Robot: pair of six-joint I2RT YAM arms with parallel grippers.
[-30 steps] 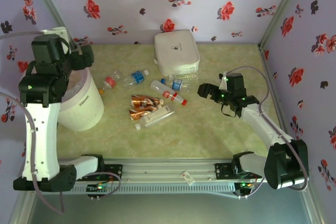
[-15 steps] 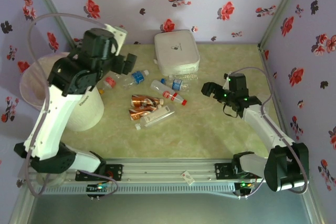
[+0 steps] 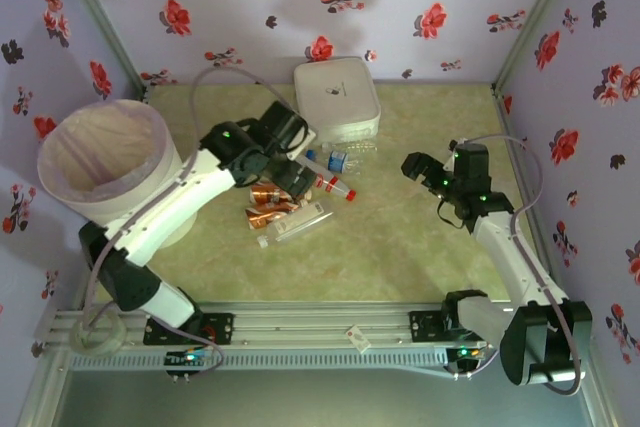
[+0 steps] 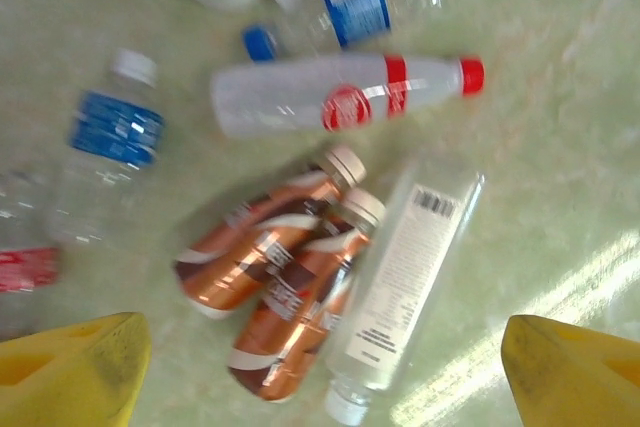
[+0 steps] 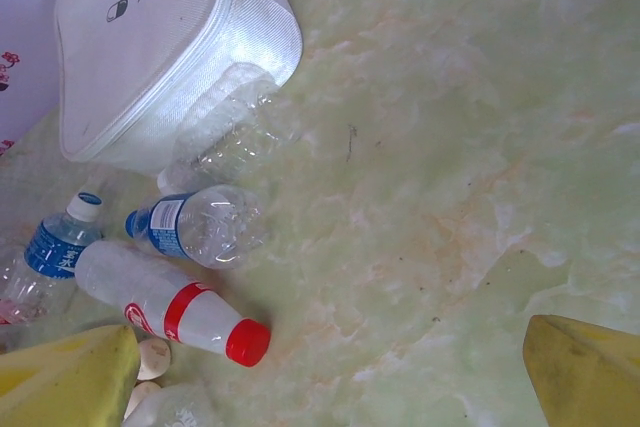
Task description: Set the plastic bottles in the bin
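Copper-wrapped bottles lie below the left tool, which is spread wide and empty. The right tool is released too, with a red-capped bottle beside one finger.

The left arm and right arm are white shells with black joints, each trailing a looping grey cable. Small green lights dot the wrists. The left gripper and right gripper carry blunt yellow fingers.
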